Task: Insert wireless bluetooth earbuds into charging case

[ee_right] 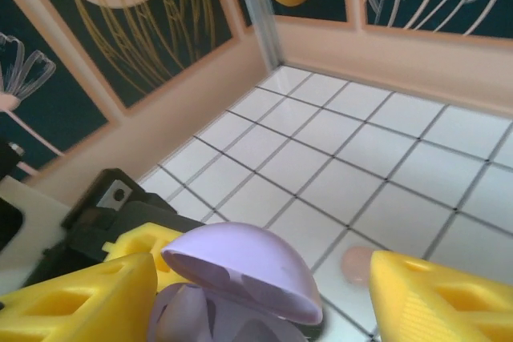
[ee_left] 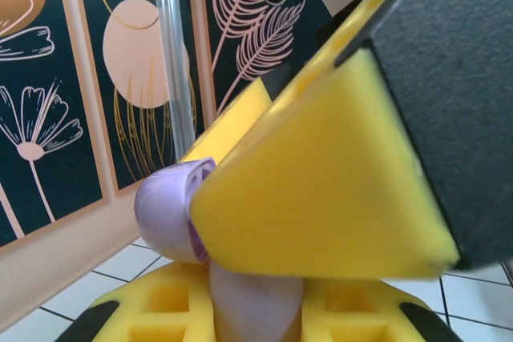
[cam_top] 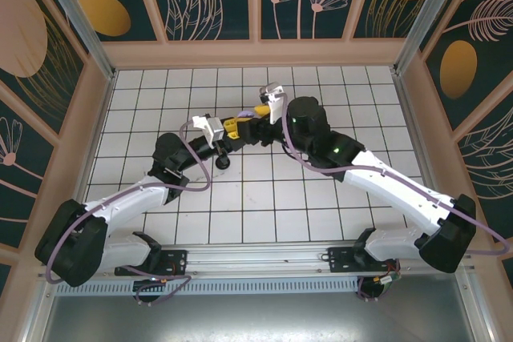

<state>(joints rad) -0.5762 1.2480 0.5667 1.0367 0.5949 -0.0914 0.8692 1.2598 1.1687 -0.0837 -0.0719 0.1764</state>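
Overhead, the white-tiled desk [cam_top: 321, 198] spreads between walls painted with pale leaves and flowers on dark panels. Both arms reach inward from the near edge and meet above the middle of the tiles, the left arm [cam_top: 128, 202] from one side and the right arm [cam_top: 385, 178] from the other.

At the meeting point, the left hand [ee_left: 256, 310] is clamped narrowly on the lower half of a lilac charging case [ee_right: 240, 266], which sits between its yellow fingers [ee_left: 152, 310] and is held off the desk. The right hand [ee_right: 260, 298] stands wide, one yellow finger [ee_right: 72, 302] on each side of the case and a clear gap on its right side. It grips nothing. The case's domed lid is hinged up and tilted, so the case is open.

A small dark round part of the arm hangs just beside the left hand.

Beyond the case, a tiny pink blob [ee_right: 357, 264] rests on a tile. It is perhaps one of the earbuds, but too blurred to be sure.
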